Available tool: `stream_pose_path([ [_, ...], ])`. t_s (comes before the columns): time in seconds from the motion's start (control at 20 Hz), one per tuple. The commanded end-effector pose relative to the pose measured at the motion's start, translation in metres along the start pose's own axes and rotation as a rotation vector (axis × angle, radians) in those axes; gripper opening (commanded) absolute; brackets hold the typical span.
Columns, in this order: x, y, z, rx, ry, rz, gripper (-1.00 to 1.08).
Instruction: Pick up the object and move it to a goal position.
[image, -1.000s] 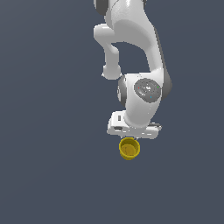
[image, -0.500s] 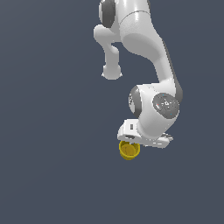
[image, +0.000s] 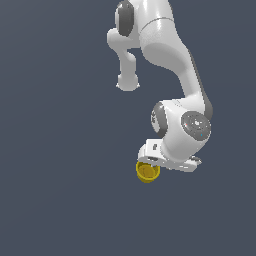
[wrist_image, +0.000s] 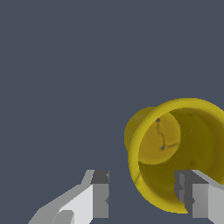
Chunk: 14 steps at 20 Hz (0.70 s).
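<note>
In the exterior view the arm comes down from twelve o'clock to its wrist at about five o'clock from the picture's middle. The cup lies just at the wrist's seven o'clock, touching the gripper from below. In the wrist view the cup stands upright, its mouth toward the camera; one finger overlaps its rim, the other finger stands apart, beside it.
</note>
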<state>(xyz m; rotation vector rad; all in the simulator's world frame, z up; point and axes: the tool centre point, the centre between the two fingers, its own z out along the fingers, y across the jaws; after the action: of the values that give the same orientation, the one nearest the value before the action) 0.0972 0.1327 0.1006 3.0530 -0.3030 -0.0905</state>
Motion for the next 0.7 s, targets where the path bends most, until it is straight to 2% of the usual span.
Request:
stream_pose_path([
  [0.0, 0.0, 0.0, 0.002, 0.0, 0.0, 0.0, 0.28],
  [0.45, 0.0, 0.0, 0.03, -0.001, 0.0, 0.003, 0.28],
  [0.5, 0.0, 0.0, 0.03, -0.001, 0.0, 0.003, -1.0],
  [0.65, 0.0, 0.0, 0.03, -0.001, 0.0, 0.003, -1.0],
])
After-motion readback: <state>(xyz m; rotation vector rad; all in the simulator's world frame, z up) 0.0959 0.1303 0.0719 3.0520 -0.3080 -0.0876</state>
